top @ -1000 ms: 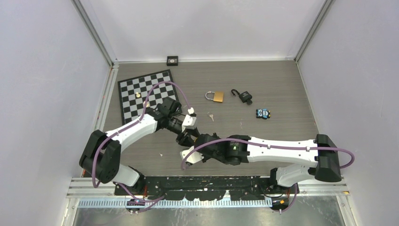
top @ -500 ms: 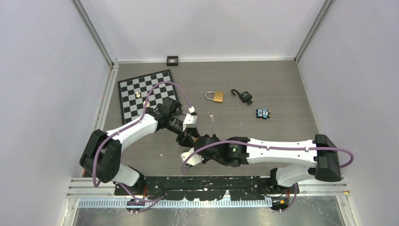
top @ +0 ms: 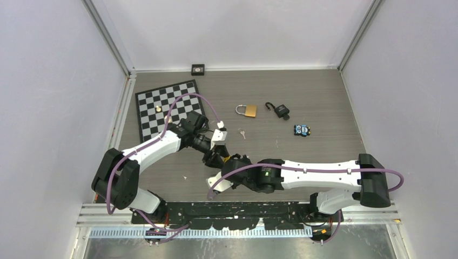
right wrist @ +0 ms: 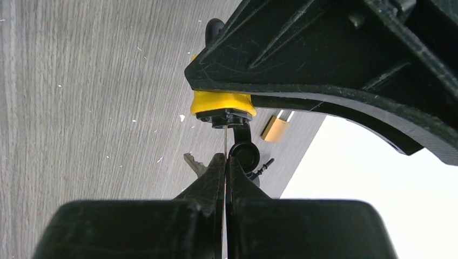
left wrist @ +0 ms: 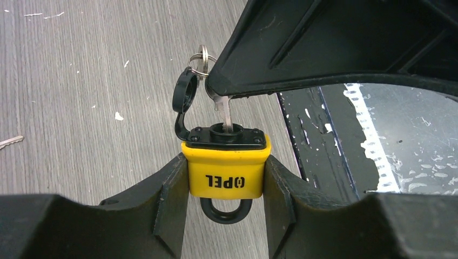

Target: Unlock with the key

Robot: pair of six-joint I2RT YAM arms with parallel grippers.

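A yellow padlock (left wrist: 226,172) with a black top plate and black shackle is clamped between the fingers of my left gripper (left wrist: 226,179), keyhole pointing away from the wrist. Its black dust cap (left wrist: 184,91) is flipped open to the side. A silver key (left wrist: 227,114) stands in the keyhole, with a key ring (left wrist: 201,56) at its head. My right gripper (right wrist: 225,159) is shut on the key's head, seen edge-on just below the padlock (right wrist: 221,101). The two grippers meet above the table's near middle (top: 219,158).
A checkerboard mat (top: 164,105) lies at the left. A brass padlock (top: 248,110), a black padlock (top: 280,110) with its shackle open, a loose key (top: 243,133) and a small blue object (top: 302,129) lie farther back. A small black square (top: 197,69) sits at the back wall.
The right arm has crept slightly left towards the left gripper. The left arm and both grips look the same.
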